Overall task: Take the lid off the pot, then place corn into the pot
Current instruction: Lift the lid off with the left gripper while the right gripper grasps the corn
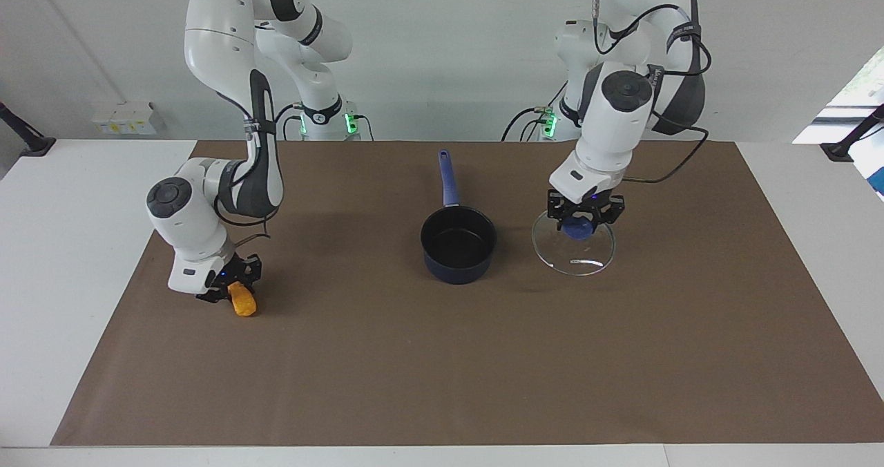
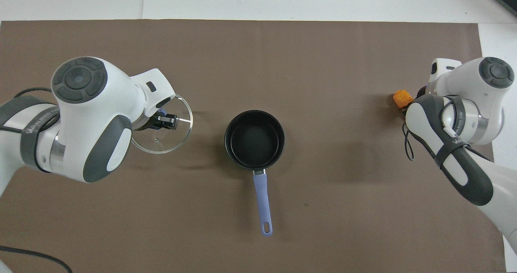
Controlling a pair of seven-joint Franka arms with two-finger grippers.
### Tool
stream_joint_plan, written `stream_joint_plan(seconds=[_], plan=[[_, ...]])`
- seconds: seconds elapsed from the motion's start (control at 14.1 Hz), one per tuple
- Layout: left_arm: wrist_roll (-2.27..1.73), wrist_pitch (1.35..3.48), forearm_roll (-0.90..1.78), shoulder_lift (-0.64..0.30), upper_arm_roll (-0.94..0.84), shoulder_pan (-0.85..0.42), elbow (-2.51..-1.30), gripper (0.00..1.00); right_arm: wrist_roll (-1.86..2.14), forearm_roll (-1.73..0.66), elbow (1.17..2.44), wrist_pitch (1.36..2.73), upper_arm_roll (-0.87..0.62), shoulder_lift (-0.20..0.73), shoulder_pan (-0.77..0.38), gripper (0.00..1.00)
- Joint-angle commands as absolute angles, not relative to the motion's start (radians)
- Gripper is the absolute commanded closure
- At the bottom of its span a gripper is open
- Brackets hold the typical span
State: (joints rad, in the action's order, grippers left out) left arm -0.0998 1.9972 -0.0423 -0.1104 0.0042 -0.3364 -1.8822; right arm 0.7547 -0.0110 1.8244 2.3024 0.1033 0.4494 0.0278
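Note:
The dark navy pot stands uncovered in the middle of the brown mat, its black inside bare. Its blue handle points toward the robots. My left gripper is shut on the blue knob of the glass lid. The lid hangs slightly tilted, low over the mat beside the pot, toward the left arm's end. The yellow-orange corn lies on the mat toward the right arm's end, with my right gripper closing on its upper end. From overhead only the corn's tip shows beside the right arm.
The brown mat covers most of the white table. Small white boxes sit by the wall at the right arm's end. A black clamp arm stands at the table's corner at the left arm's end.

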Motion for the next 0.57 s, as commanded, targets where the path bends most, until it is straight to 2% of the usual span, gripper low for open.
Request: stream_joint_plan(seconds=[0.0, 0.14, 0.5], plan=[[0.055, 2.084, -0.017, -0.038, -0.008, -0.238, -2.003, 1.0, 0.782, -0.025, 1.818, 2.29, 0.101, 0.442, 0.028, 1.0], [0.135, 2.118, -0.015, -0.026, -0.008, -0.181, -2.049, 1.0, 0.766, -0.025, 1.799, 2.266, 0.103, 0.42, 0.003, 1.0], [0.274, 2.293, -0.015, -0.021, -0.008, -0.077, -2.186, 1.0, 0.568, -0.006, 1.712, 2.025, 0.104, 0.286, -0.109, 1.0]])
